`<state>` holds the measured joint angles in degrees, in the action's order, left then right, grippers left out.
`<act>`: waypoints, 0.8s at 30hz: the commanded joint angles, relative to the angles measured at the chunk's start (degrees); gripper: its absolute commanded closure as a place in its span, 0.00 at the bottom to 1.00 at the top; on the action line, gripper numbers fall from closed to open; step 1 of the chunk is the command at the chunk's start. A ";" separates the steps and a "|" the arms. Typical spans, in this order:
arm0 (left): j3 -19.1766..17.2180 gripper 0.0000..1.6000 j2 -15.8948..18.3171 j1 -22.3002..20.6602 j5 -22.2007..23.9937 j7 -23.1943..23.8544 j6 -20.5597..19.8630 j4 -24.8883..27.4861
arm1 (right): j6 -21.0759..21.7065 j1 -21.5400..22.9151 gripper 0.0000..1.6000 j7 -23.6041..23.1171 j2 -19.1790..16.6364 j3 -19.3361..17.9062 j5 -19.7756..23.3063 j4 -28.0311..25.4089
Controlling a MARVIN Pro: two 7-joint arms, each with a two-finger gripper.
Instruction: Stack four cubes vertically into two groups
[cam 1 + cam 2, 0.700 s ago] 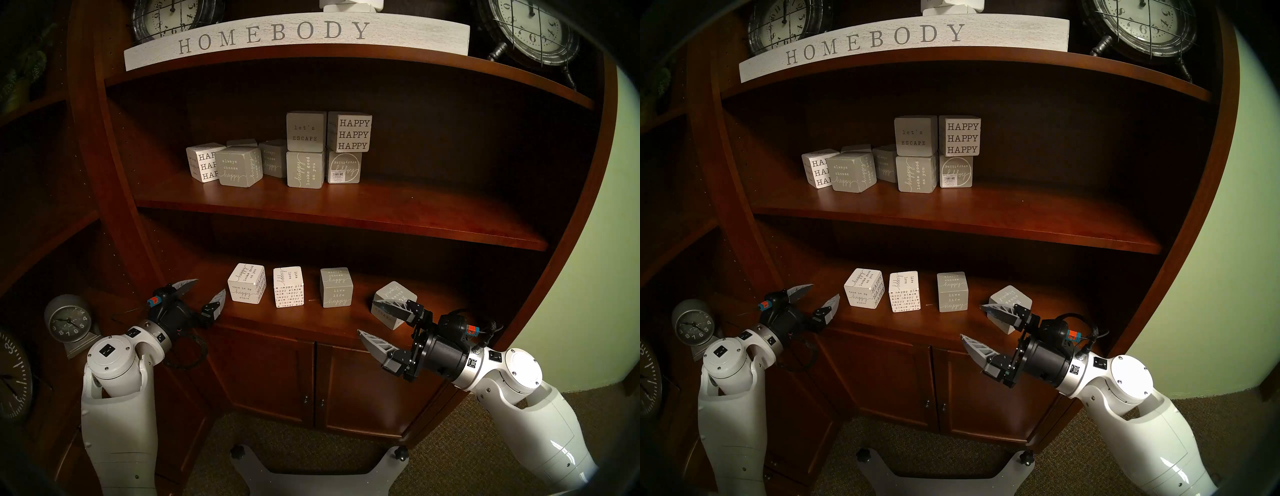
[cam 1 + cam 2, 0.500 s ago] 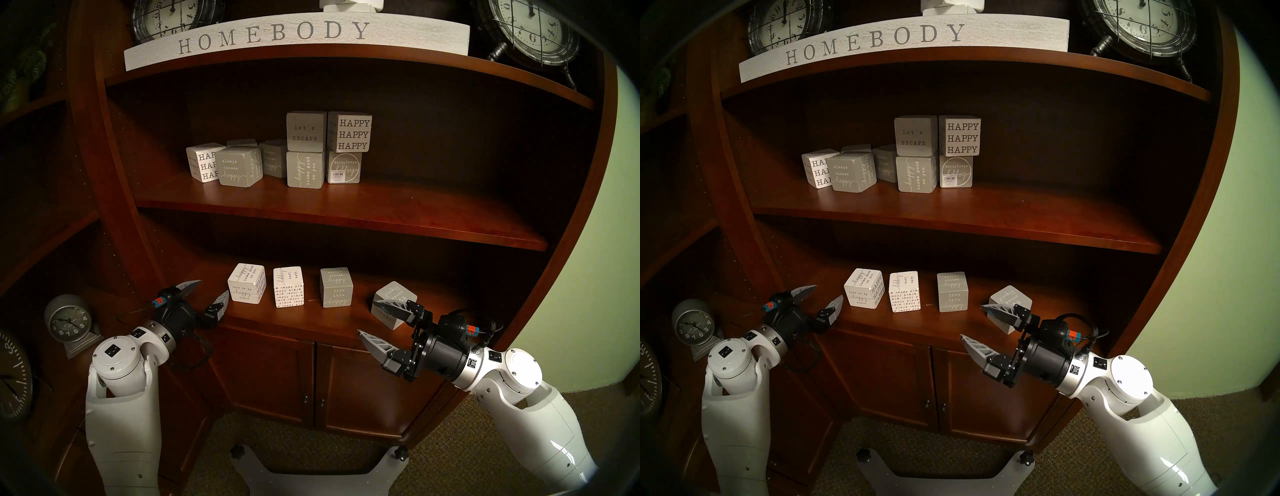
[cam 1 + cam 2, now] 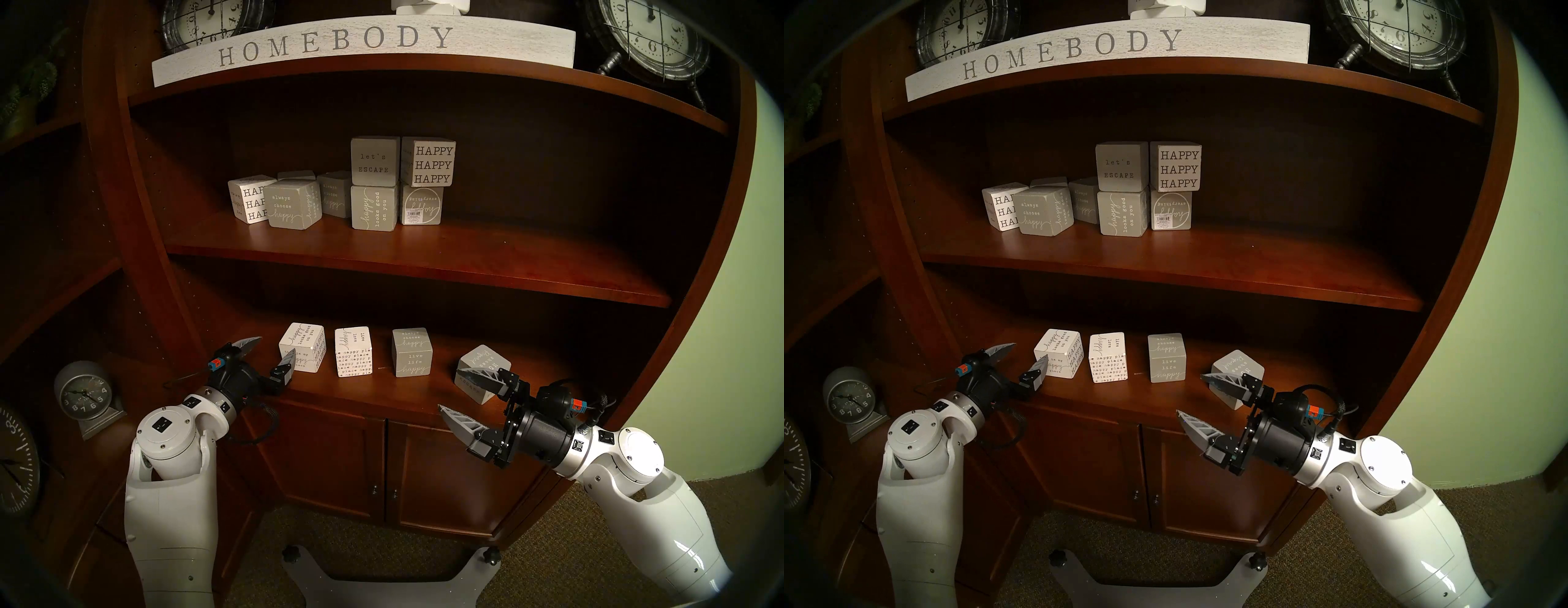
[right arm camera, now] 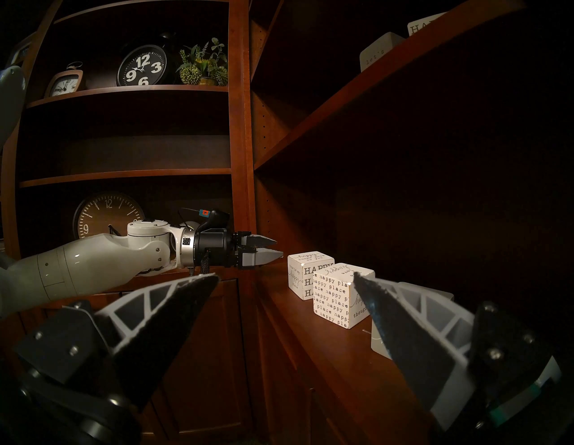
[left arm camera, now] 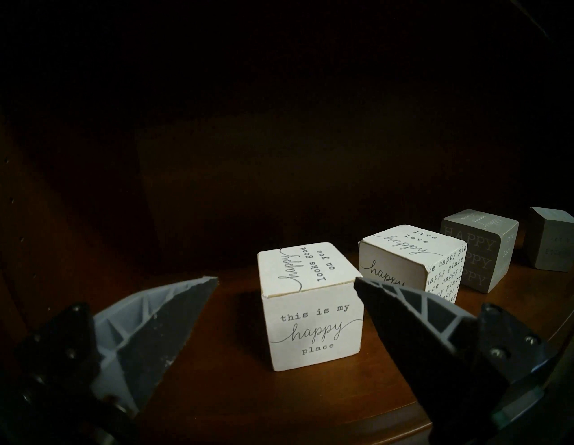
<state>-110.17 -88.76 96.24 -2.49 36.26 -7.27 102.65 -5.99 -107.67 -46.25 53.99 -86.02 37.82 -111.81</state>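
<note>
Left wrist view shows the left gripper (image 5: 285,282) spread wide and empty, just short of the white "happy place" cube (image 5: 313,329), first in a row of four unstacked cubes on the lower shelf (image 3: 382,390). Its right finger (image 5: 403,310) lines up with the cube's near corner; pushing in could shove it into the neighbouring small-type cube (image 5: 435,267). The right gripper (image 3: 452,392) hangs wide, empty.

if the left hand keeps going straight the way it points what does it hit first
Most likely the white "this is my happy place" cube. The open left hand points level at it along the lower shelf, and nothing shows between them. Its right finger may clip the cube's edge; depth is unclear.
</note>
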 commanded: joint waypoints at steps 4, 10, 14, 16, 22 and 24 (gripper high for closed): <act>1.76 0.00 -1.80 -3.49 0.21 -2.07 1.26 -1.30 | 0.04 0.07 0.00 -0.09 0.00 -0.08 0.16 -0.72; 3.11 0.00 -1.99 -4.77 -2.15 -5.08 1.08 -3.11 | 0.06 0.07 0.00 -0.11 0.03 -0.09 0.15 -0.72; 3.34 0.00 -1.90 -5.51 -1.67 -4.72 1.48 -4.00 | 0.06 0.07 0.00 -0.12 0.04 -0.10 0.14 -0.72; 3.48 0.00 -1.82 -5.63 -1.83 -4.69 1.36 -4.07 | 0.07 0.07 0.00 -0.12 0.05 -0.10 0.13 -0.72; 3.77 0.00 -1.95 -6.56 -2.16 -5.17 1.47 -5.42 | 0.08 0.06 0.00 -0.13 0.06 -0.12 0.12 -0.72; 3.92 0.00 -2.02 -6.87 -2.35 -5.37 1.52 -5.81 | 0.08 0.06 0.00 -0.14 0.07 -0.12 0.12 -0.73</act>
<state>-106.49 -90.83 91.51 -5.05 31.12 -6.38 97.20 -5.98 -107.68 -46.31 54.08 -86.06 37.76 -111.79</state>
